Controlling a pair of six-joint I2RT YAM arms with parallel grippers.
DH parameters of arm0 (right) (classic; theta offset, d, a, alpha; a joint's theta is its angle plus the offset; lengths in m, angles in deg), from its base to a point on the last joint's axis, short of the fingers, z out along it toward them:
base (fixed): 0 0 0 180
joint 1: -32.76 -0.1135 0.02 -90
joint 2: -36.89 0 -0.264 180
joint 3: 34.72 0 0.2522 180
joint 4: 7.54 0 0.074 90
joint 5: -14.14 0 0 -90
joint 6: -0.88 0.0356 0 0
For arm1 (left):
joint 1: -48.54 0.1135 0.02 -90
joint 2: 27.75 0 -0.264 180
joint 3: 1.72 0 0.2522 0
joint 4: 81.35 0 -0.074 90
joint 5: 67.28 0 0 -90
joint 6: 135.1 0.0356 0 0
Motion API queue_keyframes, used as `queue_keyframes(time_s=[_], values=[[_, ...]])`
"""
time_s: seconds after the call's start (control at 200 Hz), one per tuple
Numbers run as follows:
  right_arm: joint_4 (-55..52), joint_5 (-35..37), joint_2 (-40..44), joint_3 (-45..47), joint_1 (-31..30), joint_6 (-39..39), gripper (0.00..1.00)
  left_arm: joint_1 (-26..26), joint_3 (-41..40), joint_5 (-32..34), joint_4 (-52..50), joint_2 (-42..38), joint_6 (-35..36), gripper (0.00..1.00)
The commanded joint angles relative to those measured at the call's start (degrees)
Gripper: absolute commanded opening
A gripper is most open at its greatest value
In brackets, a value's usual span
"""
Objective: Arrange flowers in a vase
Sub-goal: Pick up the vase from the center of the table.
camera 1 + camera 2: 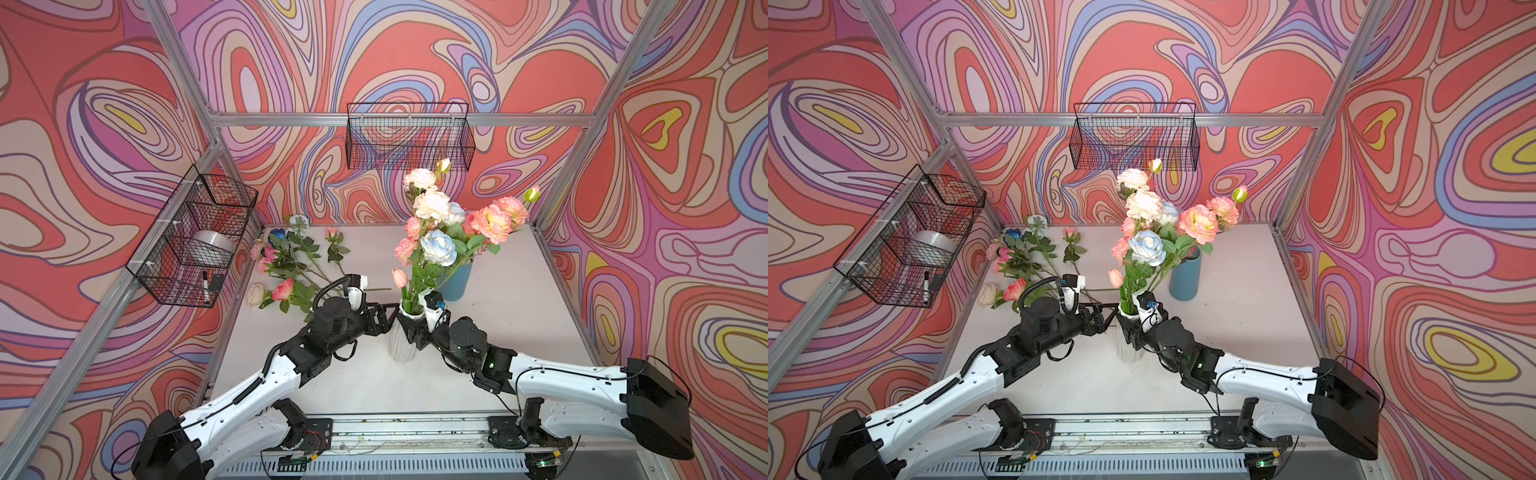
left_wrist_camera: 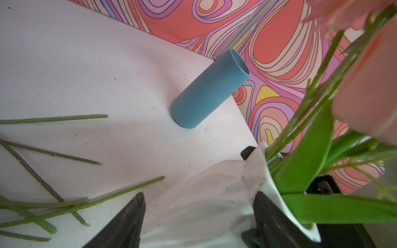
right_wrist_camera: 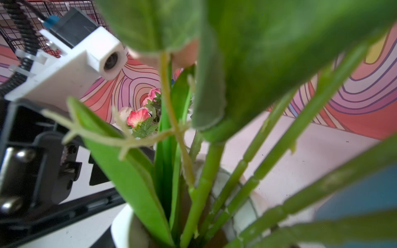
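Note:
A white ribbed vase (image 1: 401,345) (image 1: 1127,349) stands mid-table and holds several flowers (image 1: 438,247) (image 1: 1148,247): pink, peach, white and pale blue roses on green stems (image 3: 202,193). More flowers (image 1: 286,257) (image 1: 1021,257) lie loose on the table at the back left. My left gripper (image 1: 390,318) (image 2: 198,195) stands open at the vase's left side, with the vase wall (image 2: 214,193) between its fingertips. My right gripper (image 1: 411,330) (image 1: 1133,332) straddles the vase's neck from the right. Leaves hide its jaws in the right wrist view.
A blue cylinder vase (image 1: 457,282) (image 2: 206,92) stands empty behind and to the right of the white one. Black wire baskets hang on the back wall (image 1: 409,137) and the left wall (image 1: 195,237); the left one holds a tape roll and a marker. Loose stem ends (image 2: 120,193) lie near my left gripper.

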Motion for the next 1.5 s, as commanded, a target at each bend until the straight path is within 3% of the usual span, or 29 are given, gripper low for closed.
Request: queue_keyframes(time_s=[0.0, 0.2, 0.25, 0.506, 0.766, 1.176, 1.492], values=[[-1.4, -0.4, -0.8, -2.1, -0.5, -0.5, 0.47, 0.2, -0.9, -0.9, -2.1, -1.4, -0.5, 0.82], [-1.4, 1.4, -1.6, -3.1, -0.5, -2.7, 0.21, 0.8, -1.4, 6.7, -8.1, -5.8, -1.9, 0.83], [-1.4, 1.9, -2.2, -3.6, -0.5, -3.5, 0.00, 1.0, -1.6, 8.5, -9.4, -7.3, -2.3, 0.83], [5.5, 8.7, -2.7, -2.8, -1.4, -8.5, 0.00, 1.2, -1.7, 13.7, -15.5, -13.0, -2.0, 0.84], [14.5, 13.5, -6.3, -4.1, -1.5, -16.1, 0.00, 1.2, -1.9, 14.1, -16.6, -14.7, -1.4, 0.84], [13.1, 2.4, -11.6, -13.2, 9.9, -13.5, 0.00, 1.5, -1.0, 14.1, -17.6, -14.7, 0.4, 0.84], [12.1, -1.7, -15.4, -20.7, 16.2, -14.4, 0.00, 2.1, -0.3, 14.6, -18.9, -13.7, 1.2, 0.85]])
